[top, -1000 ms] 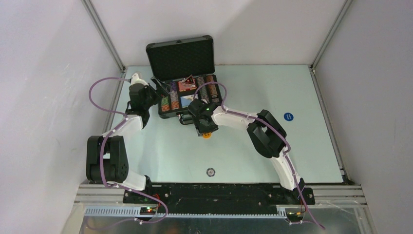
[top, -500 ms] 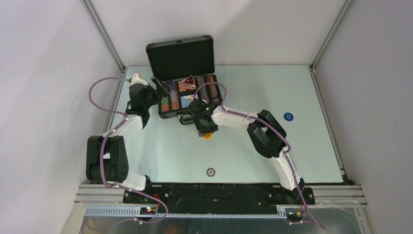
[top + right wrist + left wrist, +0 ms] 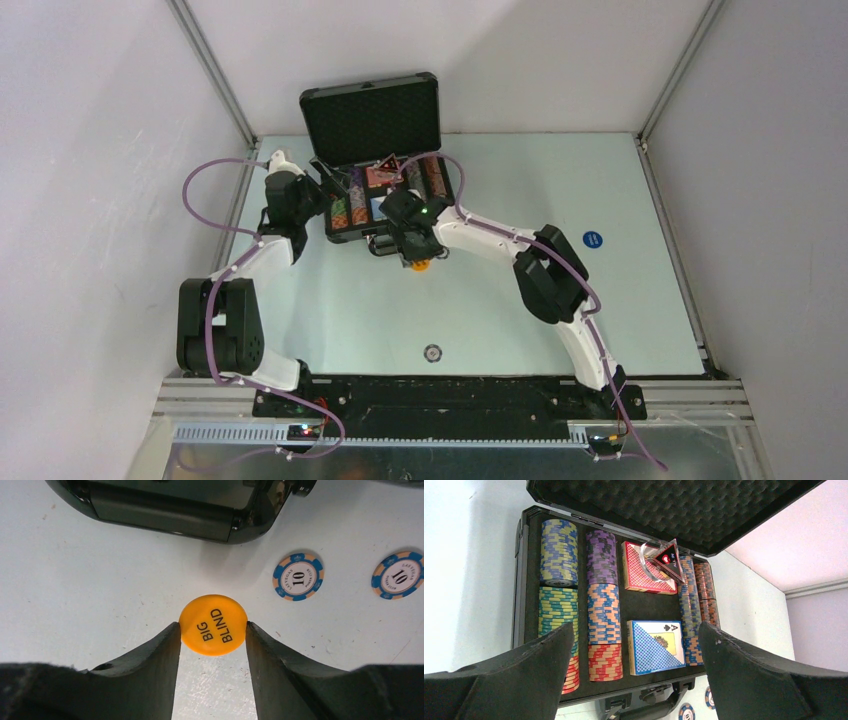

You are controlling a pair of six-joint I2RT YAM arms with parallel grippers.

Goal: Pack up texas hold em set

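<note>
Pinches the orange button (image 3: 213,625) by its rim between the half-closed right fingers (image 3: 150,670), just in front of the case (image 3: 519,580). Holds the left fingers (image 3: 524,680) wide and empty over the chips (image 3: 558,555). Risks a thin-edge slip: could pivot out and drop onto the counter (image 3: 75,580).

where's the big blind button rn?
Right wrist view: the orange Big Blind button is pinched in the right gripper, just off the briefcase near edge, with two blue 10 chips on the table beside it.
</note>
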